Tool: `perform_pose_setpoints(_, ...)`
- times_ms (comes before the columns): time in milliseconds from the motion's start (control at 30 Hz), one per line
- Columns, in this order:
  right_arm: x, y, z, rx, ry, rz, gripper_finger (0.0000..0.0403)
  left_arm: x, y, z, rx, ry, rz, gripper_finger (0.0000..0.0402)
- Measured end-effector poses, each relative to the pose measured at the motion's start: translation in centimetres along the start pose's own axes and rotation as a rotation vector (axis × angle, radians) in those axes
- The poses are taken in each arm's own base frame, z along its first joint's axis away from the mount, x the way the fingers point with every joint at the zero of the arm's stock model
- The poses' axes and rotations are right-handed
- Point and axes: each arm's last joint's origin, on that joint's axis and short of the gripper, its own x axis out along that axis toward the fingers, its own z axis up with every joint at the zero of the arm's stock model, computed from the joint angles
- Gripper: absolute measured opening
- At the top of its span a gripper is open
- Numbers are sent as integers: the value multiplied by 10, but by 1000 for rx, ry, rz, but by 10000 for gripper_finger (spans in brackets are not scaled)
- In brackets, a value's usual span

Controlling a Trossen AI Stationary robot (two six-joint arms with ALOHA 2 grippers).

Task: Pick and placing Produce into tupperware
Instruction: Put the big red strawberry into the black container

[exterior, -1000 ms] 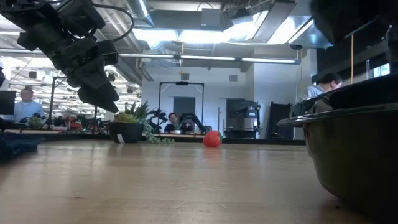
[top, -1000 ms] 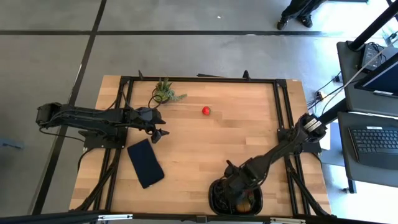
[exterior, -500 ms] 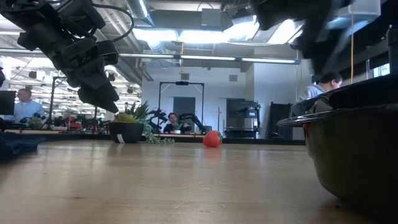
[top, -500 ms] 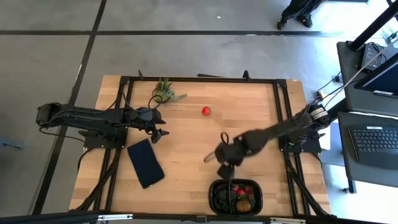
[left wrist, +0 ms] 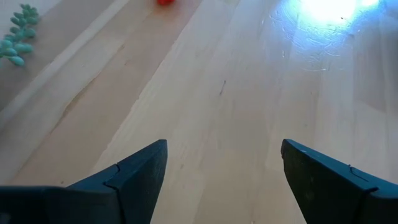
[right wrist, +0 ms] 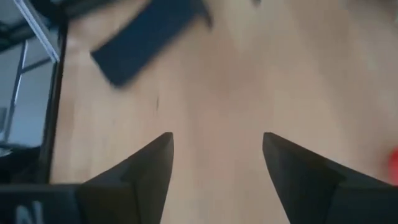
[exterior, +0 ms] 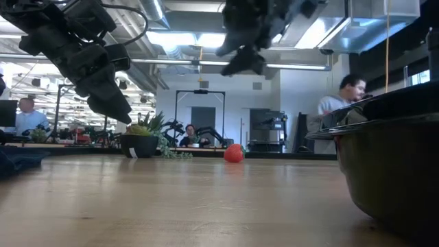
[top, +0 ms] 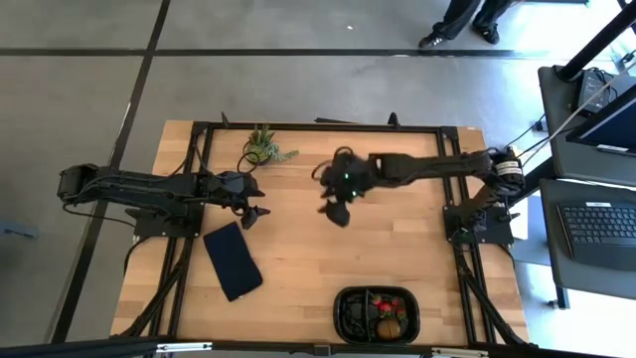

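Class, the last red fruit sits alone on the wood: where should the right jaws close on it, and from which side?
Grip the red fruit across its middle, coming straight down. It looks small and rounded and sits alone on the table. The open right gripper hangs above the table near it.

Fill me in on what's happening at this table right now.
The robot is sorting produce into the black tupperware at the table's near edge, which already holds several fruits. The right gripper hangs empty, fingers open, above the middle of the table, close to the last loose red strawberry near the far edge. The left gripper waits open over the table's left side, beside the navy slab and the potted plant.
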Motion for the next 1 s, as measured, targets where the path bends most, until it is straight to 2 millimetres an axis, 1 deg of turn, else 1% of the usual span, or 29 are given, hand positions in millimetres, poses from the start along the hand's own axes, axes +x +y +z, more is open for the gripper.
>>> perform_pose_setpoints(133, -6, -18, 19, -71, -154, -11, 248, 0, 0, 0, 1, -4, 14, 303)
perform_pose_setpoints(333, -16, -36, 40, -64, -336, -20, 248, 0, 0, 0, 1, -4, 14, 303)
perform_pose_setpoints(400, -19, -41, 43, -45, -364, -23, 248, 0, 0, 0, 1, -4, 14, 303)
perform_pose_setpoints(633, -20, -54, 43, -73, -349, -62, 251, 0, 0, 0, 1, -4, 14, 303)
perform_pose_setpoints(733, -20, -55, 43, -94, -345, -69, 269, 0, 0, 0, 1, -4, 14, 303)
perform_pose_setpoints(1000, -20, -56, 41, -161, -333, -117, 360, 0, 0, 0, 1, -4, 13, 303)
